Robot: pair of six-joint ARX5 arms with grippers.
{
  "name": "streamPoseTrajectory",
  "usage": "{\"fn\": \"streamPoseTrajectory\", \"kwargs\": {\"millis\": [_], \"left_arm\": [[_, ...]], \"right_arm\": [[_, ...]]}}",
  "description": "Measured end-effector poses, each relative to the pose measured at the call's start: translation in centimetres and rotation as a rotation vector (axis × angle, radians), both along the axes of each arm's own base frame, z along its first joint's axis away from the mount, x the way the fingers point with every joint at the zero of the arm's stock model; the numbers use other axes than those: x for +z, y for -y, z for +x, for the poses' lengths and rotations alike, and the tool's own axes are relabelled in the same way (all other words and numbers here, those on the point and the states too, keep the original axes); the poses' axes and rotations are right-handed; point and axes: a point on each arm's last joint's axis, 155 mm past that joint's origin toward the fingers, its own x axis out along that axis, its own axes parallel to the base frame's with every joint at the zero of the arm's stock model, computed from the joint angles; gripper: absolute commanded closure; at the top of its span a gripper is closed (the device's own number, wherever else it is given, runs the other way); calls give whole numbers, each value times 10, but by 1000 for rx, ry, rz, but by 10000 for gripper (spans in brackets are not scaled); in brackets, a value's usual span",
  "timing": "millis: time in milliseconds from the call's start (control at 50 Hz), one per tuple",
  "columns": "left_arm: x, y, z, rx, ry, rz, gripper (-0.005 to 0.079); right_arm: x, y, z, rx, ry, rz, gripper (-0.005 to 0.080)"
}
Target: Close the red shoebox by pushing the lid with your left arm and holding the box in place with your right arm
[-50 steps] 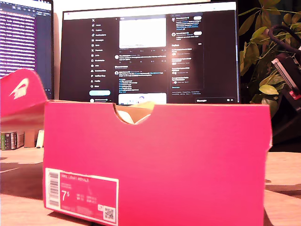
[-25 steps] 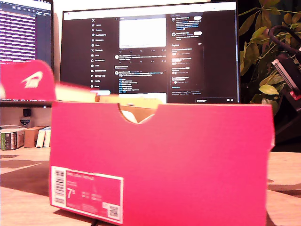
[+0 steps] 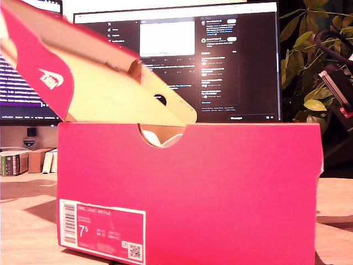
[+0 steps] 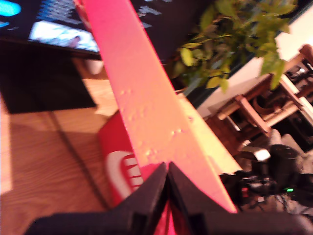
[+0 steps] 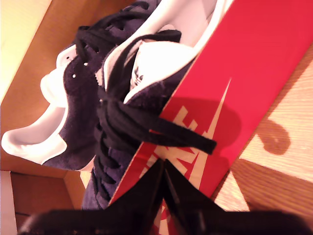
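The red shoebox fills the middle of the exterior view, its size label facing the camera. Its lid stands tilted up over the exterior view's left, cardboard underside showing. In the first wrist view my first gripper is shut, tips against the lid's red face. In the second wrist view my second gripper is shut, tips at the box's red side wall near its rim. Dark shoes with black laces lie inside. Neither gripper's jaws show in the exterior view.
A black arm with cables hangs at the exterior view's right edge, beside a leafy plant. A large monitor stands behind the box. Small books sit at the exterior view's left. The wooden table lies around the box.
The lid has swung up from low at the exterior view's left to a steep tilt above the box. The box slid slightly toward the exterior view's right.
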Motion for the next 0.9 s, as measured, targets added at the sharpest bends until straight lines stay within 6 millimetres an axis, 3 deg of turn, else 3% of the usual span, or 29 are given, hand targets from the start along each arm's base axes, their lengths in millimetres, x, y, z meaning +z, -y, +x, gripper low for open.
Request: {"fn": "streamPoseTrajectory", "kwargs": {"millis": [280, 680, 740, 900], "left_arm": [[36, 50, -28, -154, 108, -16, 761], [53, 102, -66, -321, 168, -30, 761], [48, 110, -74, -344, 140, -28, 762], [-3, 131, -84, -383, -39, 0, 762]], "right_arm": [[0, -1, 0, 1, 4, -3, 764], [7, -3, 6, 4, 46, 7, 764], [10, -4, 6, 9, 58, 12, 764], [13, -6, 7, 19, 73, 20, 764]]}}
